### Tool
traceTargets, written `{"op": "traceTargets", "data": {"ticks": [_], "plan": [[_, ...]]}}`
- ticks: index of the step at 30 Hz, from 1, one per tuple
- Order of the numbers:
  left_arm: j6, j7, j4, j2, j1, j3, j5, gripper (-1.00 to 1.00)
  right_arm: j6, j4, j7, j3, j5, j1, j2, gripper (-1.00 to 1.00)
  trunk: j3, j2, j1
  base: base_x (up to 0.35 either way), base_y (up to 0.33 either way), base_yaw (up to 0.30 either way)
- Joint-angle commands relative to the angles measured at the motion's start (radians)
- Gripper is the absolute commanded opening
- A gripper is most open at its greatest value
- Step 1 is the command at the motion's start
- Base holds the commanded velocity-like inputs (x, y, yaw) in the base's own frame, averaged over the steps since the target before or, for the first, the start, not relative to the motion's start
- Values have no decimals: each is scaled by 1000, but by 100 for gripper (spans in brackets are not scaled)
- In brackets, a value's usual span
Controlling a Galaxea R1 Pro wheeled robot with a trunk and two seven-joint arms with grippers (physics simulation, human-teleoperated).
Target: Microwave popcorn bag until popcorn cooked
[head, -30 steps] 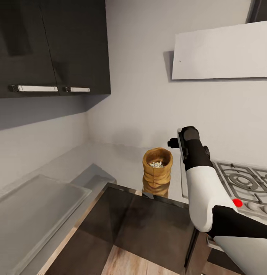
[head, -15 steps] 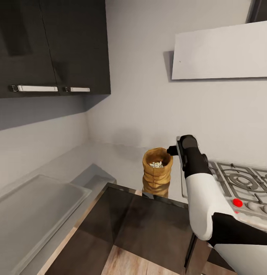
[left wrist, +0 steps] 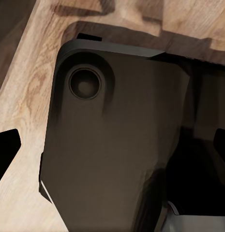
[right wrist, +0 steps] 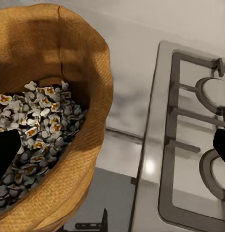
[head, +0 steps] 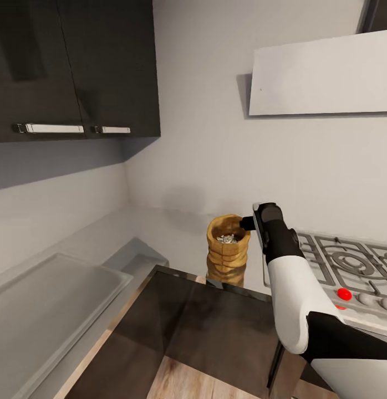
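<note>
Right arm lowers and closes in on the popcorn bag

Over the last second the right arm has come down and swung toward 9 o'clock in the head view, so its dark wrist end, earlier well apart from the popcorn bag at its 2 o'clock, now sits just beside the bag's rim at 3 o'clock (contact cannot be told). The right gripper now straddles the right wall of the bag, one fingertip over the popcorn and the other over the hob.
</note>
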Motion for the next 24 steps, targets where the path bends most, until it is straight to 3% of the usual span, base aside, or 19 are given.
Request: {"op": "traceTargets", "data": {"ticks": [1,4,7,9,13,18,21,24], "plan": [[-1,0,-1,0,0,1,6,100,2,-1,5,-4,6,-1,1,100,-1,-1,0,-78,0,0],[-1,0,-2,0,0,1,6,100,-10,0,5,-4,6,-1,1,100,-1,-1,0,-226,0,0],[-1,0,-2,0,0,1,6,100,-42,1,2,-3,-68,-1,1,100,-1,-1,0,-96,0,0],[-1,0,-2,0,0,1,6,100,-45,2,-2,-2,-87,-1,1,100,-1,-1,0,-18,0,0],[-1,0,-1,0,0,1,6,100,-101,4,-7,0,-101,-1,1,100,-1,-1,0,-5,0,0],[-1,0,-1,0,0,1,6,100,-192,86,-10,4,-114,-1,1,100,-1,-1,0,0,0,0],[-1,0,-2,0,0,1,6,100,-268,169,-72,4,-118,-1,1,100,-1,-1,0,0,0,0],[-1,0,-2,0,0,1,6,100,-279,189,-120,4,-118,-1,1,100,-1,-1,0,0,0,0]]}}
